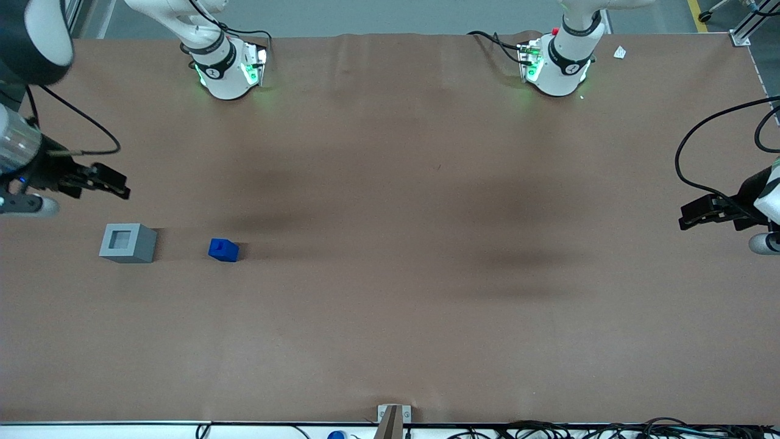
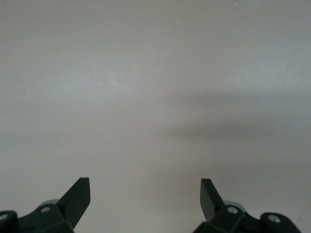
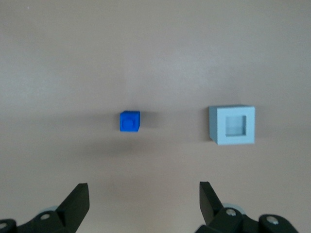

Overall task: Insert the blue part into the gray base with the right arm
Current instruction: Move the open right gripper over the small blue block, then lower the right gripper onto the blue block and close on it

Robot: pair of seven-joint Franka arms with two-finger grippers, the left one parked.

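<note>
blue part (image 1: 223, 250): sitting on the brown surface (image 1: 390, 305) with its knob facing up, toward the working arm's end, nothing touching it
gray base (image 1: 128, 242): standing near the blue part, a clear gap between them, socket facing up and empty, even closer to the working arm's end
pincer (image 1: 119, 185): hanging in the air above the surface, nearer to the front camera than both blocks, fingers (image 3: 77, 201) spread wide and gripping nothing
</note>
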